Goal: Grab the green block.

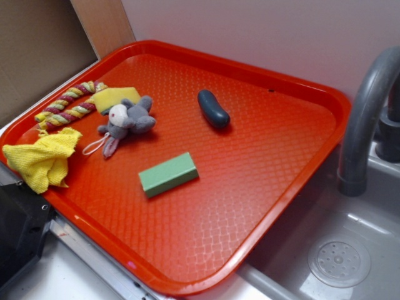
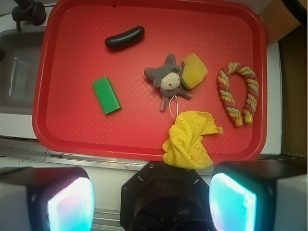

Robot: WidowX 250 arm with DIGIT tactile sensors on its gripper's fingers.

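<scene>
Looking over the set-up: red tray fills the counter beside a grey sink with its tap. Nothing of the task is done yet, by my reading; the whole approach, descent and grasp are left.

Gripper hangs high, off the tray's near edge at 6 o'clock in the wrist view. Its fingers are spread wide, one at each lower corner of that view, with nothing between them.

Contents, largest first:
- rope toy, 3 o'clock side of the tray in the wrist view
- yellow cloth, draped over the near rim
- grey plush toy, near centre, touching a flat yellow piece
- green block, lying flat and untouched, at 9 o'clock from the plush, well apart from it
- dark pickle shape, at 12 o'clock from the block

No brand, label or writing legible anywhere.
</scene>
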